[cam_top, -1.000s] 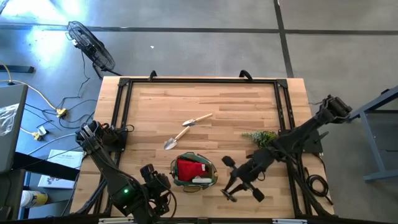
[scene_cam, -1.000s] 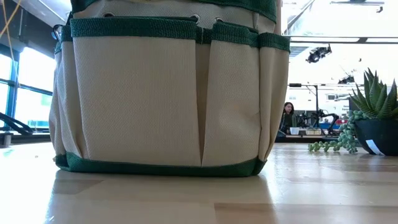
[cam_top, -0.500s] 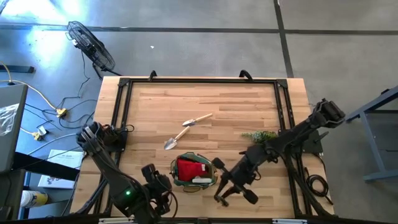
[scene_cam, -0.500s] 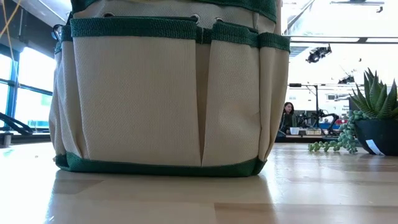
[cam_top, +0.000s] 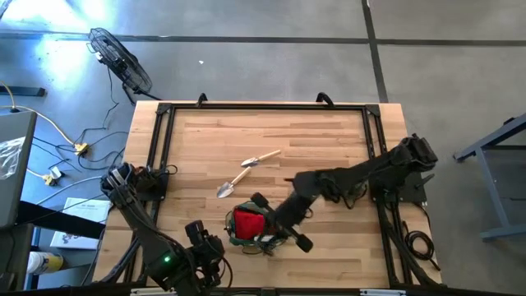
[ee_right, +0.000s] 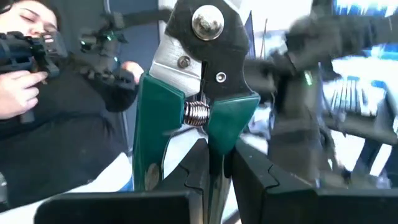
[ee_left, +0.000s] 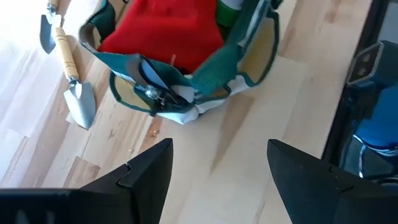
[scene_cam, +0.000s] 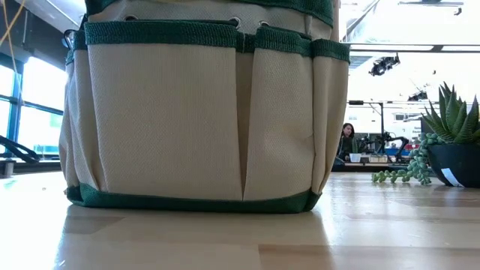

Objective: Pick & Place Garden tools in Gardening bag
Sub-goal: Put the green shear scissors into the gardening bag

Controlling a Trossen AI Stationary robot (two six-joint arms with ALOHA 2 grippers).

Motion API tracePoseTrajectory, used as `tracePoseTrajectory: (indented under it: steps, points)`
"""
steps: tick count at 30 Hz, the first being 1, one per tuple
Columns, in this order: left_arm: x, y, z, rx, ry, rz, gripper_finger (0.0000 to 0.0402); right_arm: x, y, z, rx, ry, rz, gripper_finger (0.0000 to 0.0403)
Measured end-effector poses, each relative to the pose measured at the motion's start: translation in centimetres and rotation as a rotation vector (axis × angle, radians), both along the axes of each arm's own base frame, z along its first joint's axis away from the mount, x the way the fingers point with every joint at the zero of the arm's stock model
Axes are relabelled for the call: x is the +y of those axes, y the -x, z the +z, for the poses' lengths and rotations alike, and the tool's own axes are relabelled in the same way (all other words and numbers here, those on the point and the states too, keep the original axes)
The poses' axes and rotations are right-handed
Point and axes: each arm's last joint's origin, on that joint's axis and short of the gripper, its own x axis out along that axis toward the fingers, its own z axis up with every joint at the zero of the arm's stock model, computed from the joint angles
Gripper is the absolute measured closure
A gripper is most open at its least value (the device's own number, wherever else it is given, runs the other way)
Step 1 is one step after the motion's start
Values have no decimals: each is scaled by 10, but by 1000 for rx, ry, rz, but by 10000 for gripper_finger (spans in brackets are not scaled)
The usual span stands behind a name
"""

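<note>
The gardening bag (cam_top: 231, 224) stands near the table's near edge and fills the low view (scene_cam: 202, 112). A red bundle (cam_top: 247, 221) lies inside it. Two wooden-handled trowels (cam_top: 261, 157) (cam_top: 233, 182) lie on the table just beyond the bag, also seen in the left wrist view (ee_left: 74, 93). My right gripper (cam_top: 265, 239) reaches over the bag's right rim, shut on green-handled pruning shears (ee_right: 199, 93). My left gripper (ee_left: 217, 149) hovers open above the table at the bag's near-left side (cam_top: 212, 243), with nothing between its fingers. My right gripper pinches one green handle of the shears (ee_right: 216, 158) between its two fingers, near that handle's pivot end. The fingers run level and along the handle, coming from the table's right. The shears' metal head (ee_right: 205, 25) points away from the fingers. The shears are lifted clear over the bag.
A potted succulent with trailing stems (scene_cam: 446, 142) stands to the right of the bag in the low view. A black frame (cam_top: 263, 107) rims the table. Bare wood lies at the far half. A person (ee_right: 37, 93) sits beyond the table.
My right gripper has swung toward the table's left edge and risen a little, carrying the shears from the bare table right of the bag to above the bag's right rim. Its wrist has rolled somewhat on the way. The bag and trowels have stayed put.
</note>
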Motion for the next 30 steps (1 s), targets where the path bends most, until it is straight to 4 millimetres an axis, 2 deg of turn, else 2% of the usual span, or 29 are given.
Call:
tracePoseTrajectory:
  steps: [5, 11, 15, 22, 26, 30]
  points:
    - [-6, 6, 0, -6, 8, -19, 151, -2, -8, -12, 56, 13, -39, 370]
    - [-16, 19, 0, -22, 13, -45, 151, -9, -12, -2, -29, -51, -34, 370]
    - [-22, 26, 1, -60, -10, -64, 151, -17, -16, -4, -28, -60, -75, 370]
    - [-26, 32, 1, -79, -22, -80, 151, -33, -32, 4, -72, -95, -100, 370]
    - [-25, 31, 1, -76, -28, -81, 151, -32, -45, -4, -53, -90, -87, 370]
    - [-25, 32, 1, -75, -37, -82, 151, -35, -59, -25, 40, -102, -86, 370]
